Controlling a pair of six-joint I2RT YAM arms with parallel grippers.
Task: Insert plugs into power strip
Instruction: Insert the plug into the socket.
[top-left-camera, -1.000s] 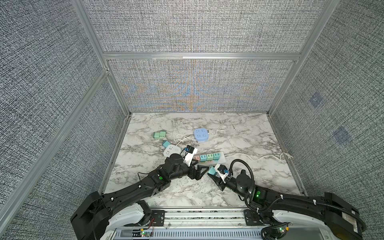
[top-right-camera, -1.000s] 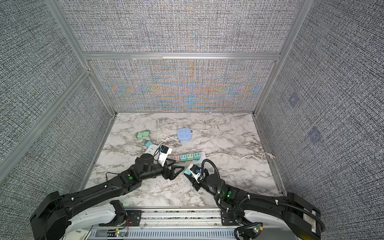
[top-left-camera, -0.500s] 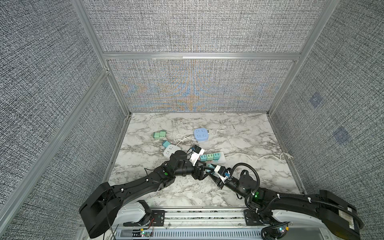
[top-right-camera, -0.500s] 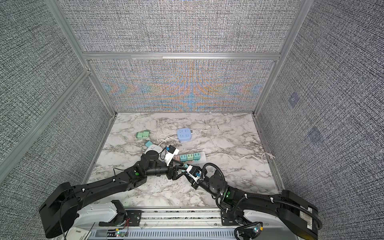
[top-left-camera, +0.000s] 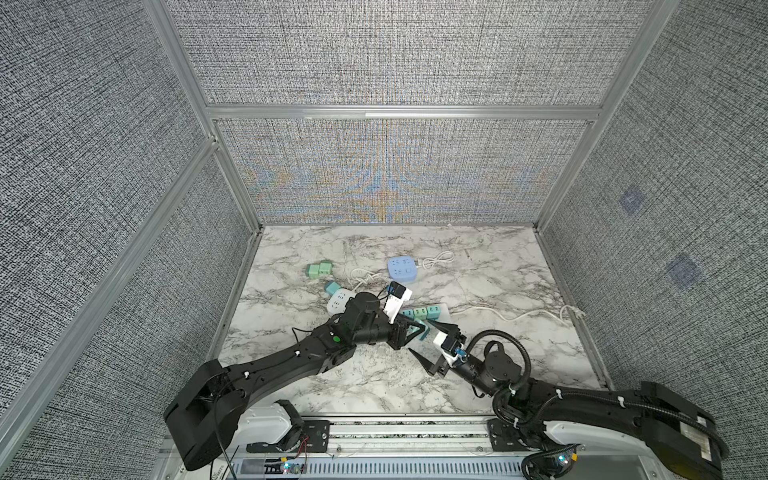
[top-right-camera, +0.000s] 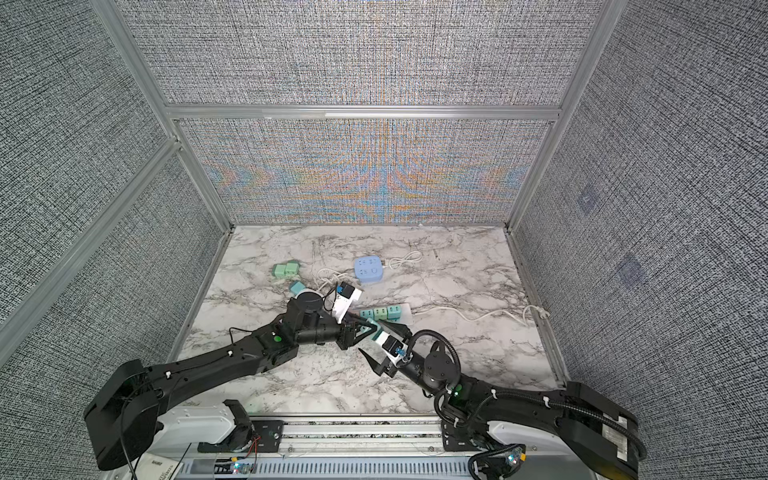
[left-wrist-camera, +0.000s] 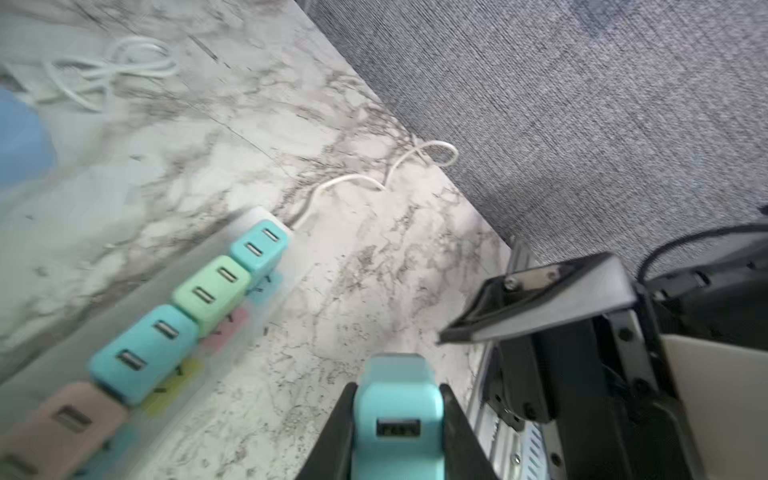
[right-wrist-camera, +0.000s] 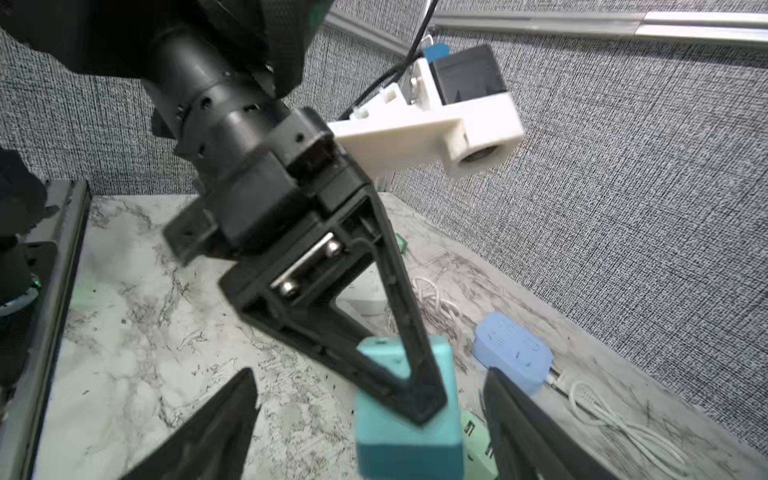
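Fingers (left-wrist-camera: 332, 440) of the left gripper (left-wrist-camera: 397, 390) are clamped on two opposite sides of the held plug (left-wrist-camera: 397, 419), a teal block. Its long axis runs in line with those fingers. Its slotted face looks back at the left wrist camera, and its prongs are hidden. In both top views it sits over the near middle of the table (top-left-camera: 552, 282), just on the near side of the strip (left-wrist-camera: 266, 216); I cannot tell whether it touches the marble. The right gripper (right-wrist-camera: 370, 376) stands wide open and holds nothing, with one finger on either side of the held plug and apart from it.

Just beyond, the long white strip carries four plugs seated in a row, slotted faces up: pink plug (left-wrist-camera: 68, 419), teal plug (left-wrist-camera: 143, 353), green plug (left-wrist-camera: 212, 291), end plug (left-wrist-camera: 259, 249), also teal. A cord (left-wrist-camera: 345, 183) leaves the strip beside the end plug and runs toward the right wall.

Farther back on the left lie a white block (top-left-camera: 338, 301) with sockets and, just beside it, a loose plug (top-left-camera: 331, 286), teal. Beyond them, two mint plugs (top-left-camera: 319, 270) lie side by side. A blue block (top-left-camera: 402, 269) with its own coiled lead lies far centre.
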